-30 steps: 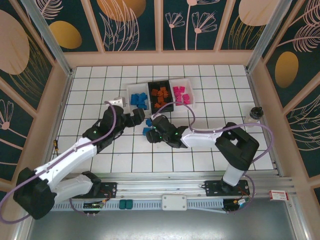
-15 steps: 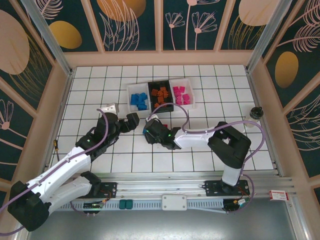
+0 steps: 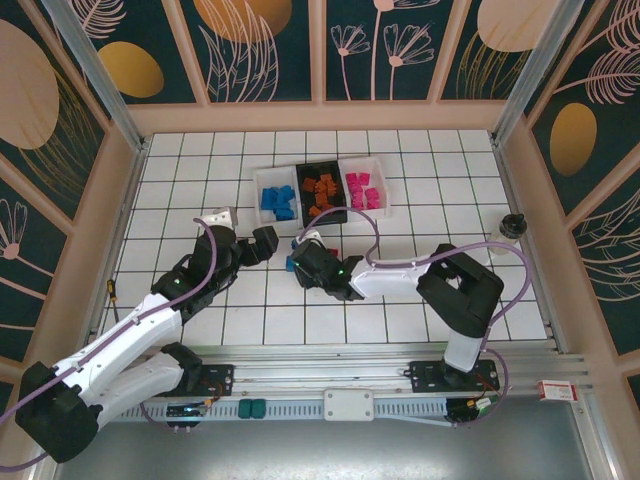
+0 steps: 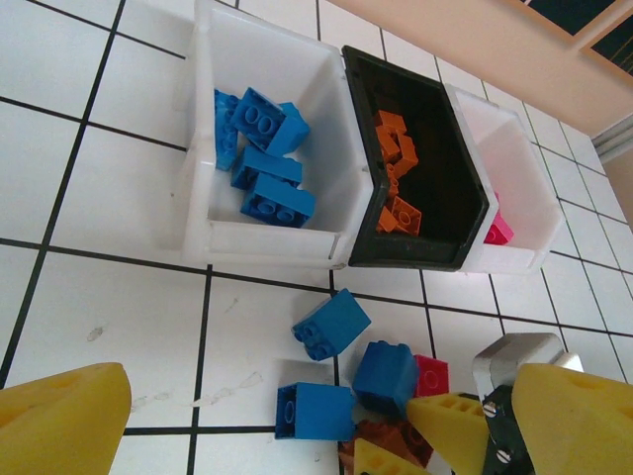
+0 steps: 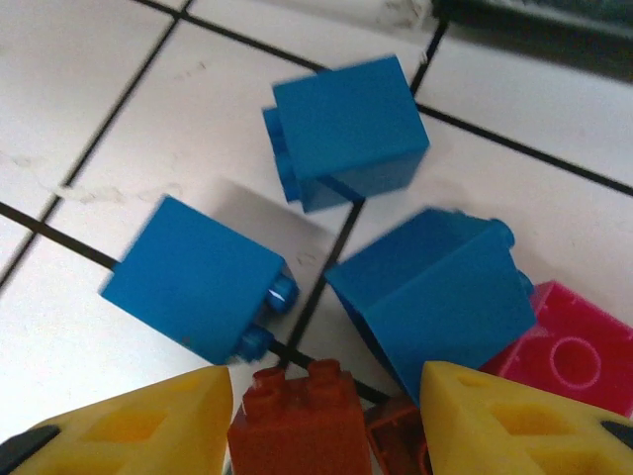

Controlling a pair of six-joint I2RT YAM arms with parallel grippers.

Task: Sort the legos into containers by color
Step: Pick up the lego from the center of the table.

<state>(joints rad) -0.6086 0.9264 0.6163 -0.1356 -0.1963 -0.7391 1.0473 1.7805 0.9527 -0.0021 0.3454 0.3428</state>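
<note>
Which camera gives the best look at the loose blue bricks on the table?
Right wrist: the three loose blue bricks sit close up, studs visible. Left wrist shows them smaller near its lower edge; top external, a tiny blue patch.

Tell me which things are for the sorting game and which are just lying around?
For the job:
- loose blue bricks
- loose pink brick
- loose orange-brown brick
- white bin of blue bricks
- black bin of orange bricks
- white bin of pink bricks

Just lying about:
- small dark-capped bottle
- red-and-white box on the frame
</note>
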